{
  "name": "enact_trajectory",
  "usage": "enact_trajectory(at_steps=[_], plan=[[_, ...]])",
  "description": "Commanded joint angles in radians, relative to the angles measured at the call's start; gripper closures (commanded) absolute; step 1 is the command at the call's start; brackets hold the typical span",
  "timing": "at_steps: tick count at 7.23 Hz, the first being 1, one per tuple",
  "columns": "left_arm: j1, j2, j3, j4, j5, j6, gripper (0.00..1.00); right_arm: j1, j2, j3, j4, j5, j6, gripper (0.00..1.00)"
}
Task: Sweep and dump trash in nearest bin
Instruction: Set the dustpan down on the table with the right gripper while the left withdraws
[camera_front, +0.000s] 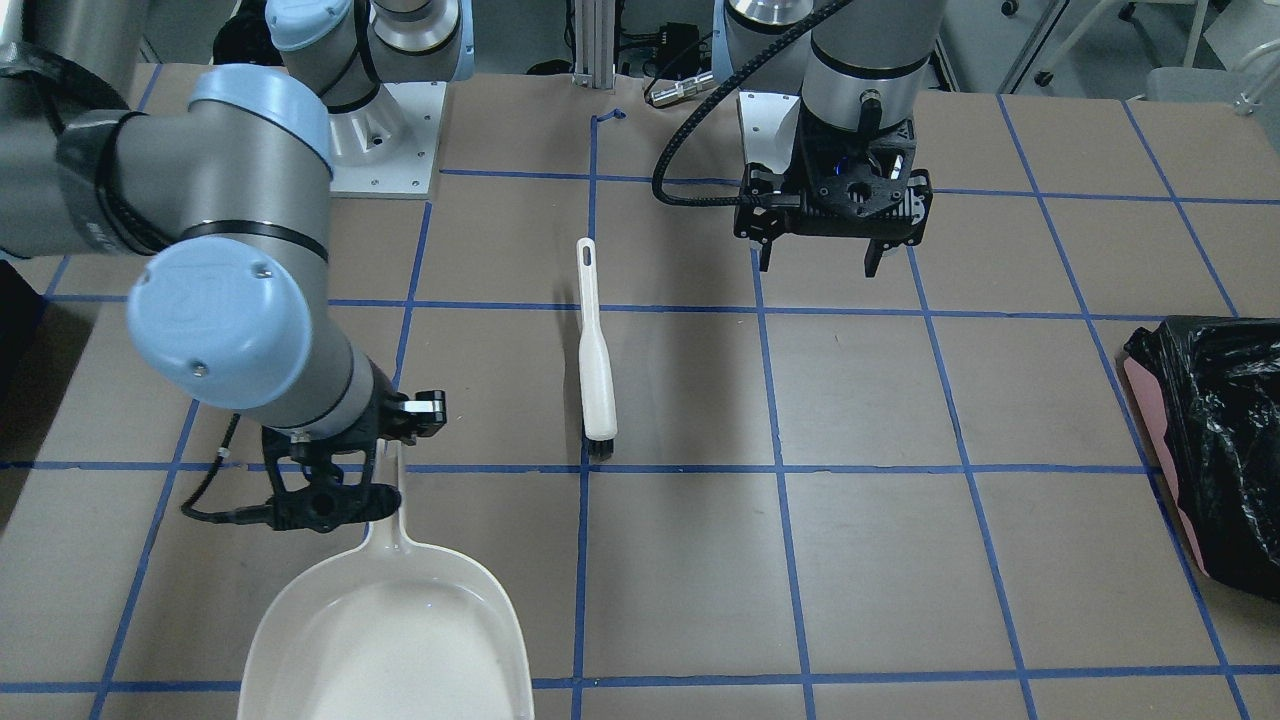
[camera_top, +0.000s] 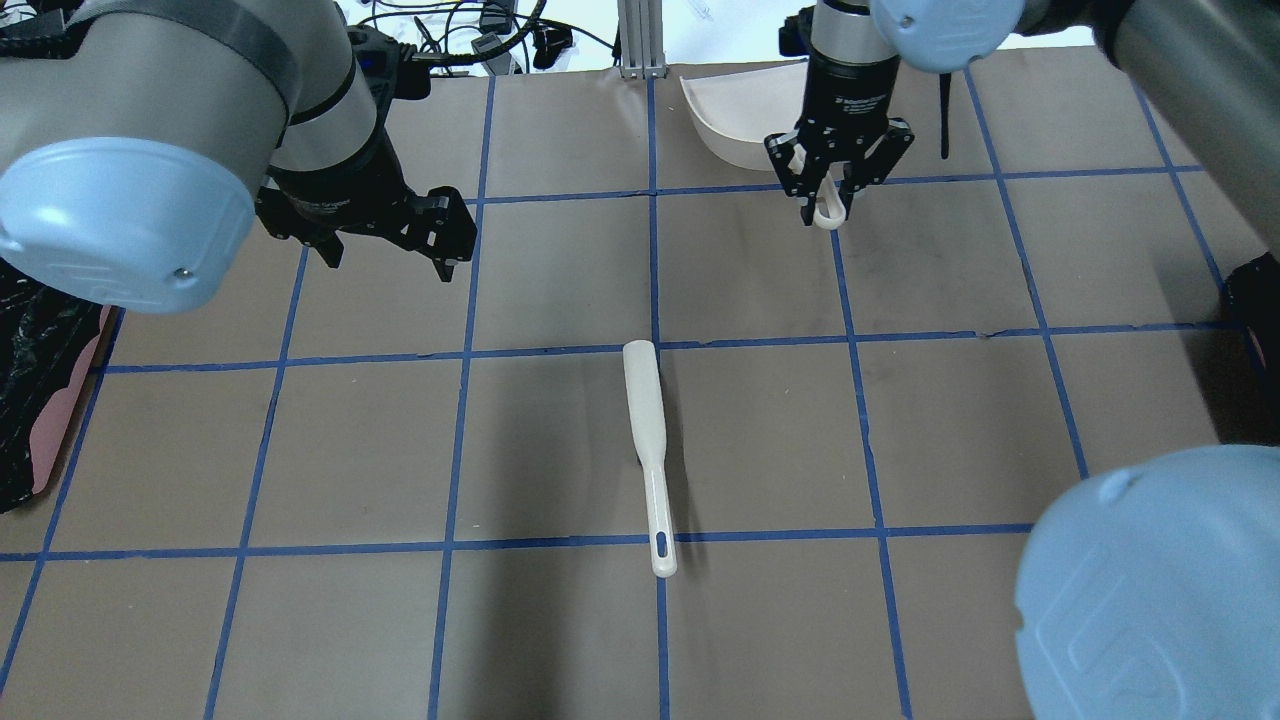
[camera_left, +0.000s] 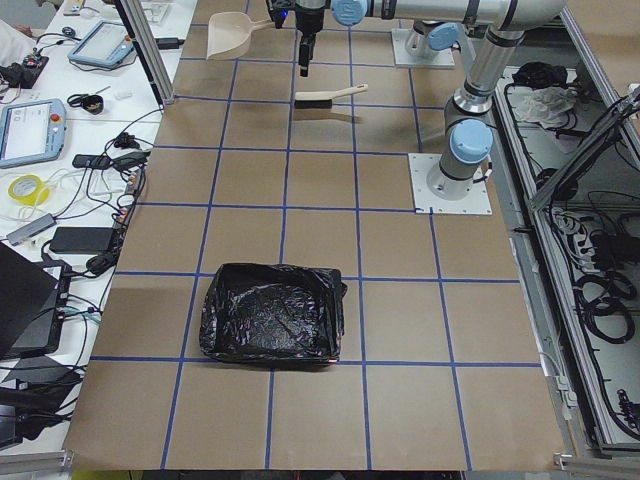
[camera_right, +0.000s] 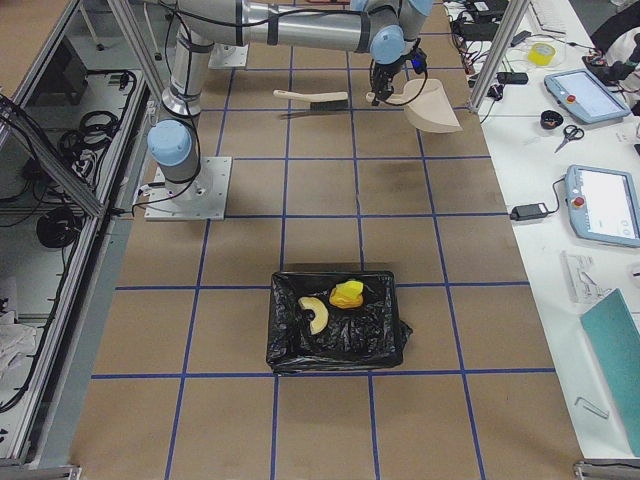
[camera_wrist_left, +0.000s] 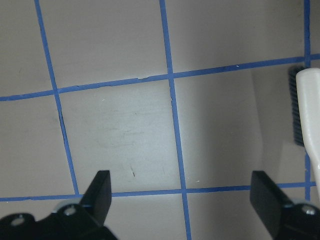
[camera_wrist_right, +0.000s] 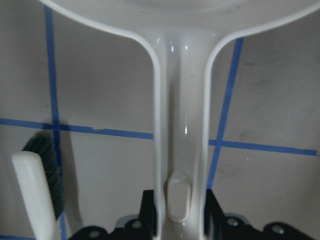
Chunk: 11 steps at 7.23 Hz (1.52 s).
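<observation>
My right gripper (camera_front: 330, 490) is shut on the handle of a cream dustpan (camera_front: 390, 630), also seen in the overhead view (camera_top: 740, 115) and the right wrist view (camera_wrist_right: 180, 125). The pan looks empty. My left gripper (camera_front: 820, 260) is open and empty above the table (camera_wrist_left: 182, 192). A yellow wedge (camera_right: 348, 294) and a pale yellow curved slice (camera_right: 314, 316) lie inside the dark bin (camera_right: 385, 345) at my right end of the table. That bin is only a dark sliver in the front view (camera_front: 15, 320). The brown-orange lump is hidden.
A cream hand brush (camera_front: 597, 350) lies on the table between the arms, also in the overhead view (camera_top: 648, 450). A pink bin with a black bag (camera_front: 1215, 450) stands at my left end (camera_left: 270, 315). Blue tape grids the brown table.
</observation>
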Motion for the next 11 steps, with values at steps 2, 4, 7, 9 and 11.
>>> enact_trajectory(at_steps=[2, 4, 7, 9, 11], plan=[[0.056, 0.048, -0.005, -0.006, -0.089, 0.062, 0.0, 0.11, 0.088, -0.079, 0.0, 0.039, 0.082, 1.0], [0.075, 0.066, -0.019, -0.014, -0.079, 0.107, 0.0, 0.142, 0.112, -0.073, -0.006, 0.091, 0.113, 1.0], [0.076, 0.075, -0.029, -0.014, -0.077, 0.107, 0.0, 0.168, 0.118, -0.026, -0.009, 0.094, 0.114, 1.0], [0.076, 0.086, -0.029, -0.036, -0.08, 0.106, 0.0, 0.173, 0.138, -0.021, -0.008, 0.096, 0.128, 1.0], [0.079, 0.092, -0.029, -0.046, -0.077, 0.101, 0.0, 0.173, 0.144, -0.021, -0.009, 0.113, 0.153, 1.0]])
